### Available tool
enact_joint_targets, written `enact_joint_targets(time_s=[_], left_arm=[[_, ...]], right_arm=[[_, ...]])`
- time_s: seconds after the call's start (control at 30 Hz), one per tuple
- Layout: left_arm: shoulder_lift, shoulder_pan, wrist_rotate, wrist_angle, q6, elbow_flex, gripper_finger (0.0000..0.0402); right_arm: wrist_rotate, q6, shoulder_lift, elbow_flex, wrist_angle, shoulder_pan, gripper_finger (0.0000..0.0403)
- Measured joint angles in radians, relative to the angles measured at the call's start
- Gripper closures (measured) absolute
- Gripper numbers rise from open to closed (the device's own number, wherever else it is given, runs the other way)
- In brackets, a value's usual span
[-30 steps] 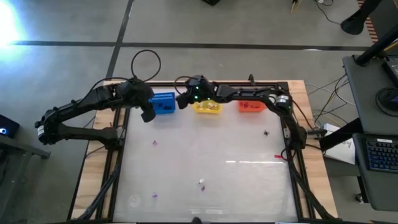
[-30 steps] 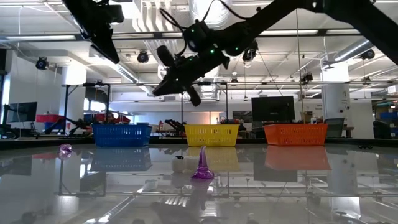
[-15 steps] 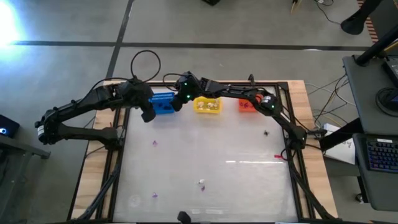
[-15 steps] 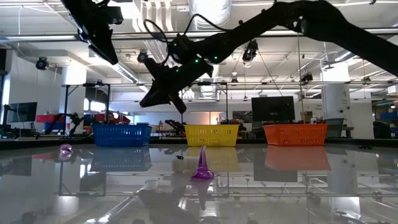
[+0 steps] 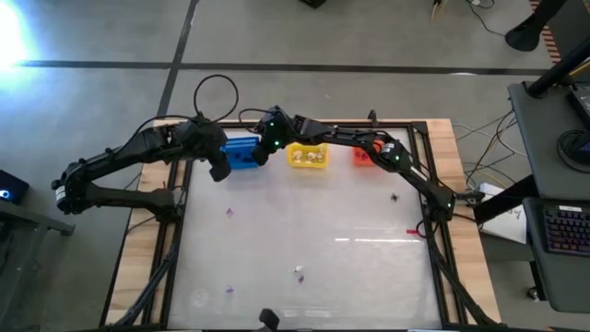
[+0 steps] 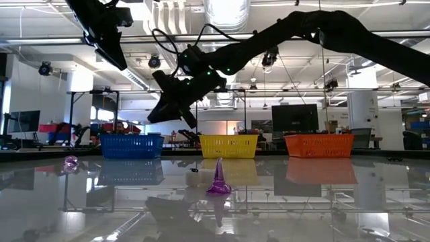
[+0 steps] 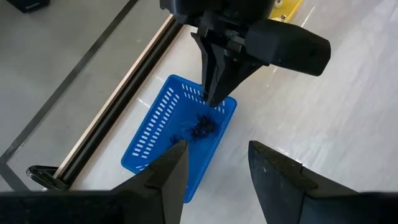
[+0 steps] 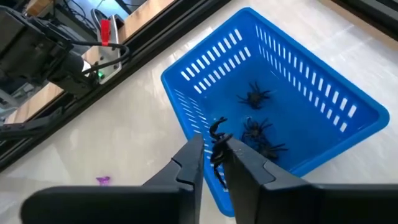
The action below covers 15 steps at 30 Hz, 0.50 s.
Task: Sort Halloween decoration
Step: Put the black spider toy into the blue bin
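Three plastic mesh baskets in a row along the far edge of the glossy white desk (image 5: 304, 231): blue mesh basket (image 5: 241, 153) on the left, yellow mesh basket (image 5: 308, 158) in the middle, orange-red mesh basket (image 5: 366, 157) on the right, small gaps between them. Desk sits on a plywood base with black frame rails (image 5: 431, 212). Grey concrete floor (image 5: 111, 37) around. Black keyboard (image 5: 564, 228) on a side bench at right.

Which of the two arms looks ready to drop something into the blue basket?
The right. Its end effector pinches a black spider right above the blue basket's rim. The left end effector hangs open and empty beside the basket.
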Motion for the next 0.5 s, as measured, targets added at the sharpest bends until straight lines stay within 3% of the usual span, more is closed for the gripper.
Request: enact_joint_targets(time_s=[0.27, 0.5], left_arm=[[0.000, 0.000, 0.000, 0.000, 0.000, 0.000, 0.0251], [0.000, 0.000, 0.002, -0.034, -0.022, 0.000, 0.0251]], right_arm=[[0.010, -0.006, 0.000, 0.002, 0.013, -0.005, 0.0295], [0.009, -0.007, 0.000, 0.019, 0.009, -0.009, 0.0271]])
